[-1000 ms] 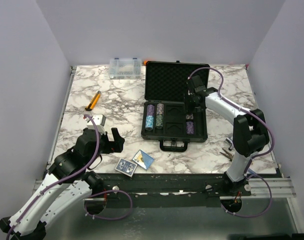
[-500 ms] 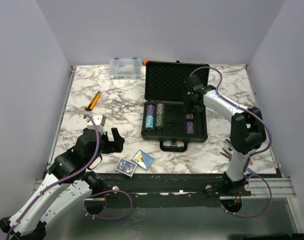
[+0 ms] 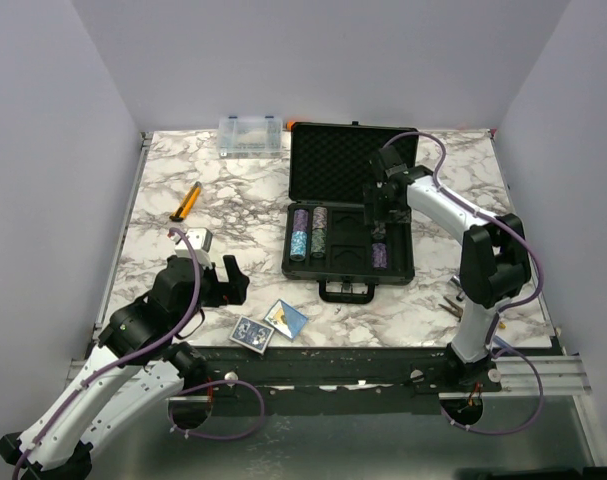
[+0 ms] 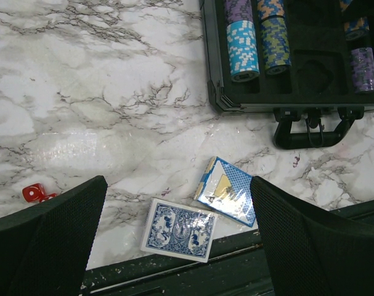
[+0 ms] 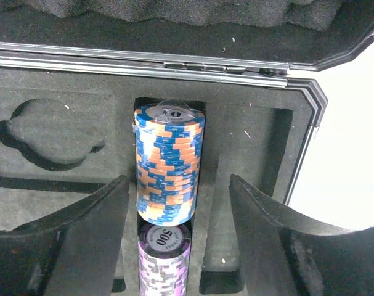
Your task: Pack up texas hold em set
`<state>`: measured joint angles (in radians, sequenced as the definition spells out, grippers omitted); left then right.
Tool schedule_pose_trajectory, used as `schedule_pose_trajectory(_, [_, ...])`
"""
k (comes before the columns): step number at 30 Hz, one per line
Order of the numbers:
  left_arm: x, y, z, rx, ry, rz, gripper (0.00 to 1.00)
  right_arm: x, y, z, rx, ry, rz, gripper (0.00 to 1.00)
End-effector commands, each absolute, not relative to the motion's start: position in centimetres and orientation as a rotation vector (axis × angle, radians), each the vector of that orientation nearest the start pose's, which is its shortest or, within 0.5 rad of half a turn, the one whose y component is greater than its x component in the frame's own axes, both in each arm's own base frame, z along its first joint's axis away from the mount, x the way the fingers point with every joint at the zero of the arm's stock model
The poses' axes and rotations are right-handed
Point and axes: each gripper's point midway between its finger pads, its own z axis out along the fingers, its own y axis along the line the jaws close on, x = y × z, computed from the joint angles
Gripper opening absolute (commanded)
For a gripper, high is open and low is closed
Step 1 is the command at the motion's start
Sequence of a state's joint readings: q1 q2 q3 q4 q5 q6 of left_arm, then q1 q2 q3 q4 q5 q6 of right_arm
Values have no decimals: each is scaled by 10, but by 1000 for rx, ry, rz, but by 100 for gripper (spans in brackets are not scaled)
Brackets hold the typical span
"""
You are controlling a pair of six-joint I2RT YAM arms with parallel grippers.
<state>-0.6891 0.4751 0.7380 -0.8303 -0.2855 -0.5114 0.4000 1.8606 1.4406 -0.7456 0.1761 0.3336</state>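
Observation:
The black case (image 3: 403,262) lies open on the marble table, with its foam lid (image 3: 335,162) up and its handle (image 3: 346,291) toward me. Chip stacks (image 3: 310,231) fill the left slots. My right gripper (image 3: 379,216) hangs open over the tray's right slot. Its fingers stand either side of a blue-orange chip stack (image 5: 169,163) lying in the slot, with a purple stack (image 5: 164,262) below it. My left gripper (image 3: 230,280) is open and empty above two blue-white card decks (image 4: 180,228) (image 4: 227,191) at the front edge. A red die (image 4: 31,193) lies to their left.
A small clear organizer box (image 3: 250,135) stands at the back. An orange-handled tool (image 3: 187,201) lies at the left. Pliers (image 3: 453,303) lie right of the case, by the right arm's base. The table's front edge (image 4: 248,243) runs just below the decks.
My right gripper has shifted slightly toward the lid, over the right slot. The left arm has not moved.

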Motion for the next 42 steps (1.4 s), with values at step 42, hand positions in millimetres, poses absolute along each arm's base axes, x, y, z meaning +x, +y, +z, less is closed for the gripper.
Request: schedule_pose_trajectory(42, [165,-132,155,-214,2346,-548,96,315,182,208,-56,2441,576,75])
